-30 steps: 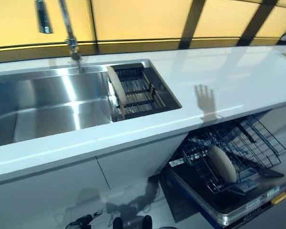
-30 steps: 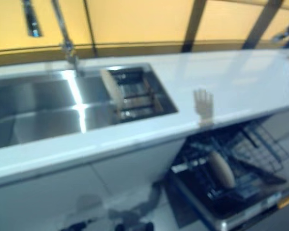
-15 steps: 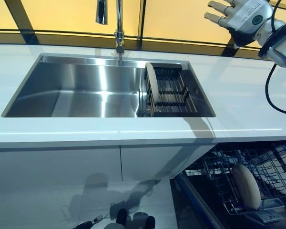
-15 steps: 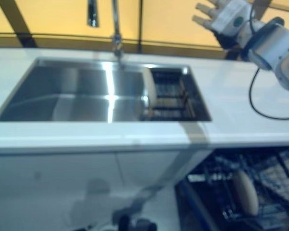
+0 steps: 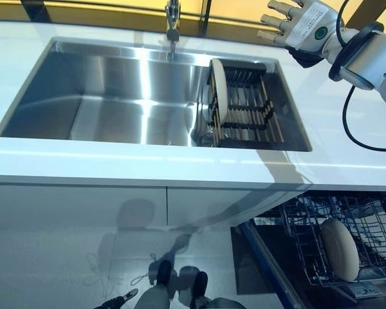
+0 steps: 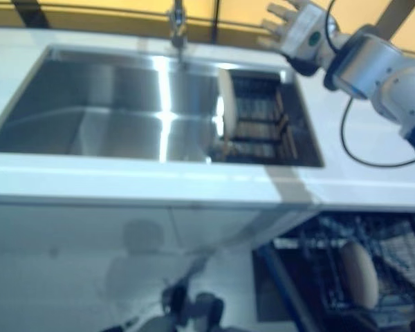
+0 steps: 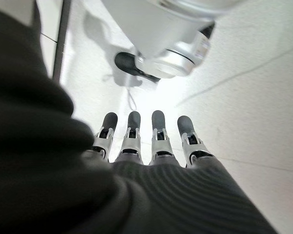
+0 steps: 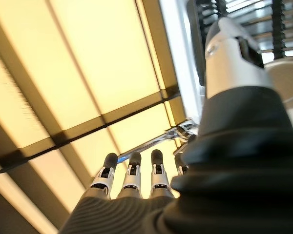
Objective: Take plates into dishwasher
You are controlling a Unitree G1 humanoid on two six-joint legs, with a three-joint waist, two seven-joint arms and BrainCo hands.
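Right hand (image 5: 300, 26) at 1 o'clock, fingers (image 5: 275, 20) spread apart, empty, above white surface (image 5: 116, 164); round beige plate (image 5: 219, 101) upright in dark sink rack (image 5: 248, 112); left hand (image 7: 151, 146) fingers straight

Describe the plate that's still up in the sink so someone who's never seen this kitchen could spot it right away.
Find the steel sink set in the white counter. At its right end sits a dark slatted rack; the plate stands on edge at the rack's left side. The other plate stands below, in the dishwasher basket.
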